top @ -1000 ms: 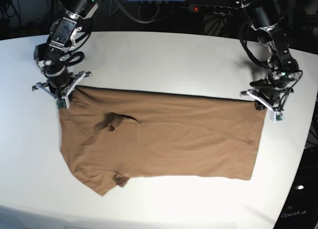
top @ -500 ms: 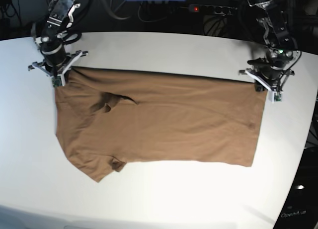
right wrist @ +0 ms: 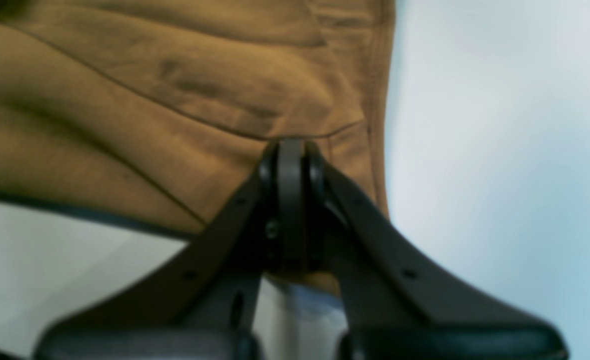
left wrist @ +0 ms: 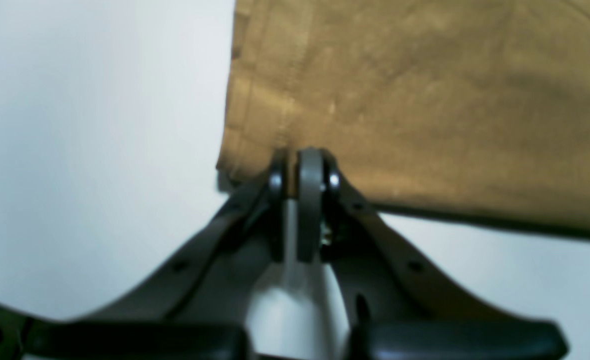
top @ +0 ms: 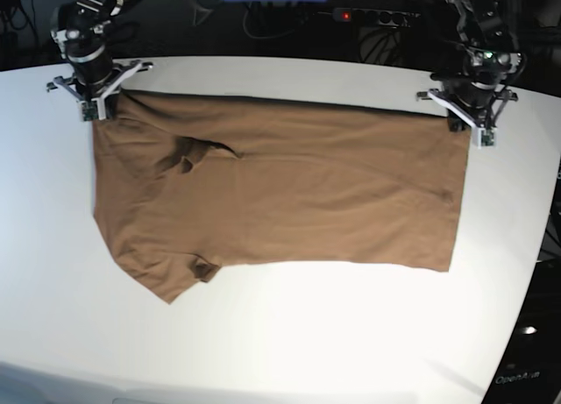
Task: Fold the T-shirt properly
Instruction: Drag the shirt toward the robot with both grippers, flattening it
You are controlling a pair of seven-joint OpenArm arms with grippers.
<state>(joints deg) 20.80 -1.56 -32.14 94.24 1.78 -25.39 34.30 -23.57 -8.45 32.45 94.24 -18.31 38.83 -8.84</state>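
Observation:
The tan-brown T-shirt point(top: 280, 189) lies spread on the white table, its far edge pulled taut between both arms. My left gripper point(top: 459, 122) is shut on the T-shirt's far right corner; in the left wrist view its jaws pinch the hem point(left wrist: 295, 165). At the far left corner my right gripper point(top: 98, 108) is shut on the T-shirt point(right wrist: 174, 100), with cloth folded around the closed jaws point(right wrist: 289, 150). A sleeve point(top: 166, 277) sticks out at the lower left, and a dark crease point(top: 195, 154) sits near the collar.
The white table point(top: 289, 343) stretches toward the near edge below the shirt. A power strip point(top: 372, 17) and cables lie behind the table's far edge. The table's right edge curves close to the left arm.
Both grippers have dragged the shirt's far edge toward the back of the table, and the whole shirt has slid with them. The grips are unchanged.

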